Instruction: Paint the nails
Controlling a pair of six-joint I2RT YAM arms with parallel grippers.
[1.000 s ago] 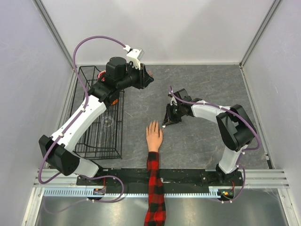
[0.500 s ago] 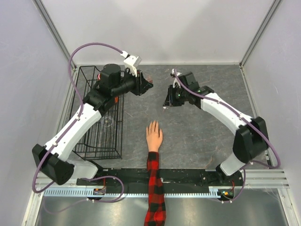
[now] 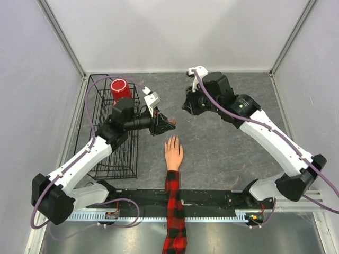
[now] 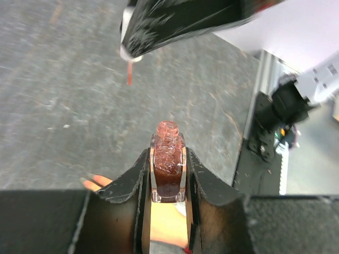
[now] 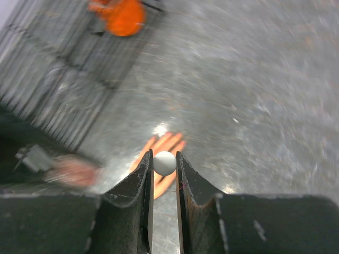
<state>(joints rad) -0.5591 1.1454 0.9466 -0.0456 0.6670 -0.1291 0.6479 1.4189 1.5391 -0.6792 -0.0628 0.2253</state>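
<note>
The peach mannequin hand (image 3: 173,153) lies palm down on the table, its plaid sleeve (image 3: 172,206) running to the near edge. Its nails at the fingertips (image 3: 172,139) are too small to make out. My left gripper (image 3: 167,123) is shut on the open nail polish bottle (image 4: 168,168) and holds it high above and behind the fingertips. My right gripper (image 3: 187,106) is shut on the white brush cap (image 5: 164,163), raised behind and to the right of the hand. The cap and its red-tipped brush (image 4: 129,74) hang above the bottle in the left wrist view.
A black wire basket (image 3: 100,153) stands at the left with a red cup (image 3: 120,90) at its far end. Grey walls close in the back and both sides. The arm bases' rail (image 3: 212,198) runs along the near edge.
My left gripper has swung from the back by the basket toward the hand's fingertips with the bottle. My right gripper has lifted away from the hand, toward the back.
</note>
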